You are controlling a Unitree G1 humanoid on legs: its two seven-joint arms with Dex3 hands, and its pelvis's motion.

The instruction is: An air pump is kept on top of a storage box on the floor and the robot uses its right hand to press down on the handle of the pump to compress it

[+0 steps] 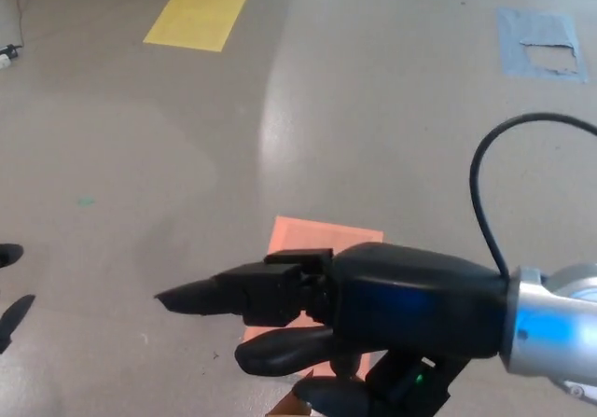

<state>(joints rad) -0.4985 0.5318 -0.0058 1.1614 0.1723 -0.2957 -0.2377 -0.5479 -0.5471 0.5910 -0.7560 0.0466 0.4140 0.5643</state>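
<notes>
The pump's black handle (280, 350) lies crosswise at the bottom centre; only its left end shows. My right hand (373, 314) lies palm down right over it and hides the rest of the handle and the shaft. Its upper fingers (210, 298) stretch straight out to the left above the handle, and another black finger (331, 396) shows just below it. I cannot tell how firmly the palm bears on the handle. A brown corner of the storage box (287, 410) peeks out at the bottom edge. A sliver of my left hand (11, 314) shows at the left edge.
An orange patch (317, 235) on the grey floor lies beyond the pump. A yellow patch (198, 14) sits at the far left and a torn light blue tape patch (541, 44) at the far right. A black cable (478, 188) loops up from my right wrist.
</notes>
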